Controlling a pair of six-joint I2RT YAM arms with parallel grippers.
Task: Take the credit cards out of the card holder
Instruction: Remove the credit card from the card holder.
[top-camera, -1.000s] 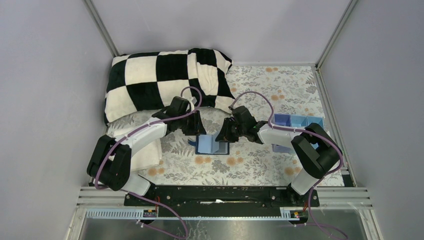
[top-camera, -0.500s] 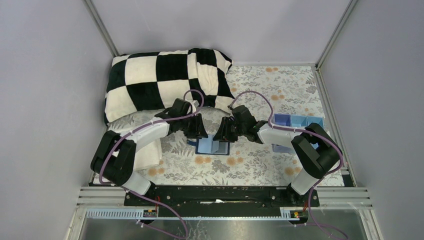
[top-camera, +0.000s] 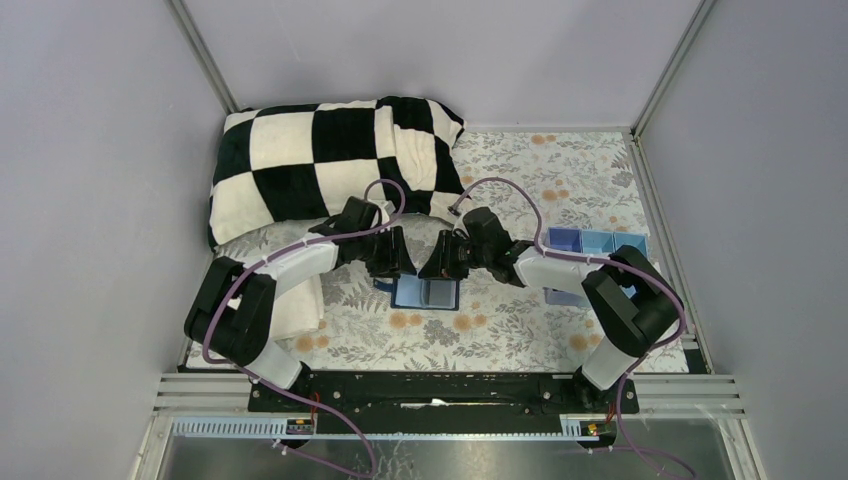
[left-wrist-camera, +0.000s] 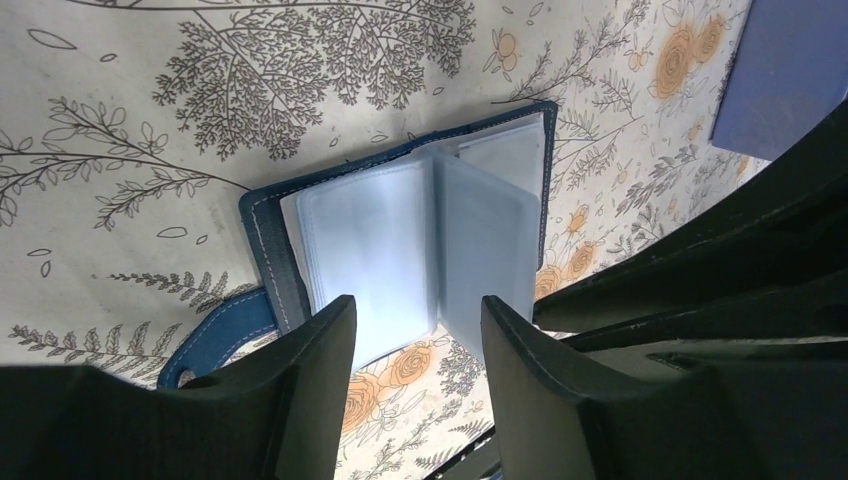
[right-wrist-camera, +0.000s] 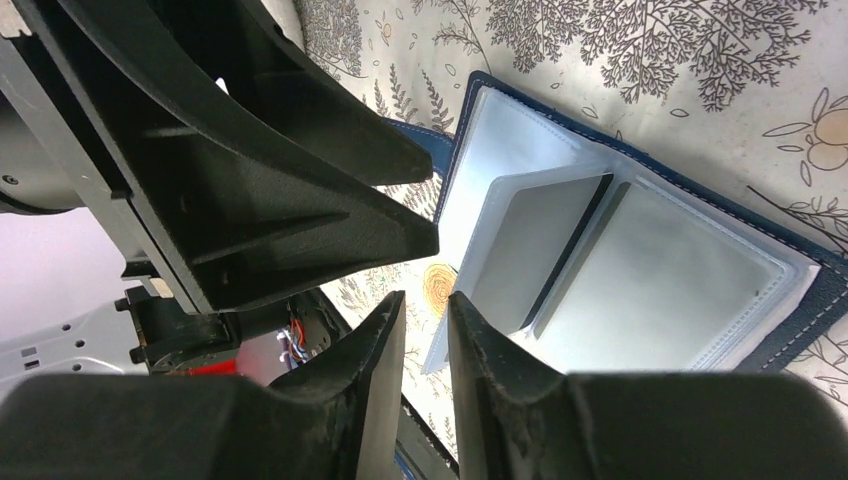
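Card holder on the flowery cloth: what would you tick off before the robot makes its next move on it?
1. The card holder lies open, inside facing up: ok.
2. Cards can be seen inside its cloudy sleeves: cannot tell.
3. The left hand is open above the sleeves and grips nothing: ok.
4. The right hand has a sleeve edge in its grip: cannot tell. Its fingers are nearly together at that edge.
5. The two hands are close over the holder but apart: ok.
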